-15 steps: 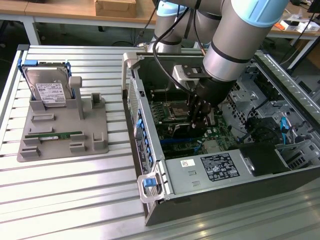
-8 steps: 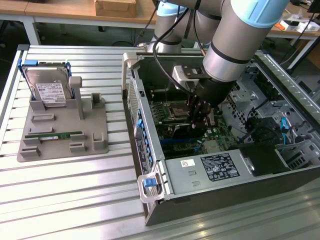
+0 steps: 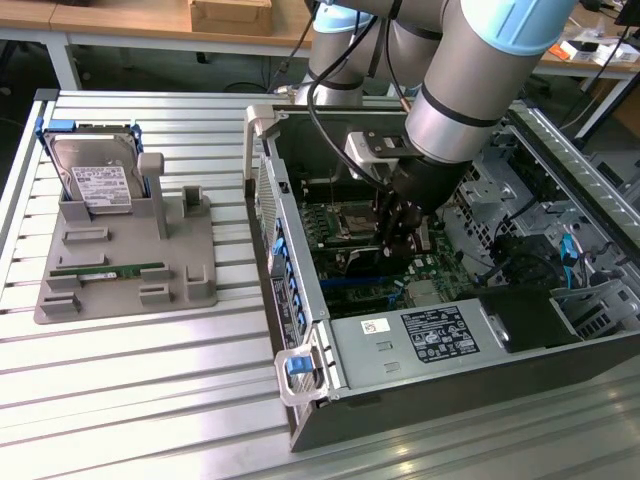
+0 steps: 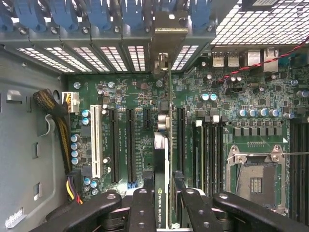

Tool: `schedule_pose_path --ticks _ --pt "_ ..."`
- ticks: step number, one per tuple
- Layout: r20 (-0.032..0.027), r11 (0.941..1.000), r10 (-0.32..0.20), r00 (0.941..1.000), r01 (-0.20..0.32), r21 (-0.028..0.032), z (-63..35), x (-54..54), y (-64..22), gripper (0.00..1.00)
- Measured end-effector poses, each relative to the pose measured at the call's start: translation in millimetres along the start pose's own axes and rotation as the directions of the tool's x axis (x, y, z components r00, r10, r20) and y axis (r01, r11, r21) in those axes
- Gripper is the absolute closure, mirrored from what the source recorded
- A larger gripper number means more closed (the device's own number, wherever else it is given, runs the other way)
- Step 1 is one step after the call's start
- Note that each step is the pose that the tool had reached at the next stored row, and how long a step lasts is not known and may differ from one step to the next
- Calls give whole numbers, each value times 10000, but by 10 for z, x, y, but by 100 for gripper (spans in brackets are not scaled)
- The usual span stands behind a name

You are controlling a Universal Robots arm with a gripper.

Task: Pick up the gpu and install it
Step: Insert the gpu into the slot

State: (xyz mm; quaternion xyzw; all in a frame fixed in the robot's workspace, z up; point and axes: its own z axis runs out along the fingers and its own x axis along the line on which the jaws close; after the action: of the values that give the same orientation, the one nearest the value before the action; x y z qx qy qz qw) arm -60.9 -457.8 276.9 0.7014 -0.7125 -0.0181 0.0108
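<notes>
Installation step, card over the slot. The black two-fingered gripper (image 4: 161, 203) on the grey-and-blue robot arm (image 3: 470, 70) is lowered into the open grey metal computer case (image 3: 400, 400), which lies on its side on the slatted aluminium table (image 3: 130, 400). Its jaws are closed on the gpu (image 4: 161, 145), a thin black expansion card seen edge-on in the wrist view, with its silver end bracket (image 4: 163, 63) standing at the perforated rear wall of the case, below the row of blue slot latches (image 4: 99, 14). The card stands upright over the green motherboard (image 4: 231, 96), lined up along the dark expansion slots (image 4: 130, 140) beside the white slot (image 4: 95, 140); whether its contact edge already touches a slot cannot be told. On the exterior view's left, the grey parts tray (image 3: 120, 270) holds a silver hard drive with a white label (image 3: 98, 178) and a narrow green memory stick (image 3: 105, 269). Judged from this, pick-up is done and seating is in hand; the next move calls for a straight push down with the edge kept square to the slot and the bracket fitted into its opening.
</notes>
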Motion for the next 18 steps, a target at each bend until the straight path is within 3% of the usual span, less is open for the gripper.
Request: schedule_pose_path --ticks 18 --pt "-12 9999 -126 9999 126 -2 11 -2 0 74"
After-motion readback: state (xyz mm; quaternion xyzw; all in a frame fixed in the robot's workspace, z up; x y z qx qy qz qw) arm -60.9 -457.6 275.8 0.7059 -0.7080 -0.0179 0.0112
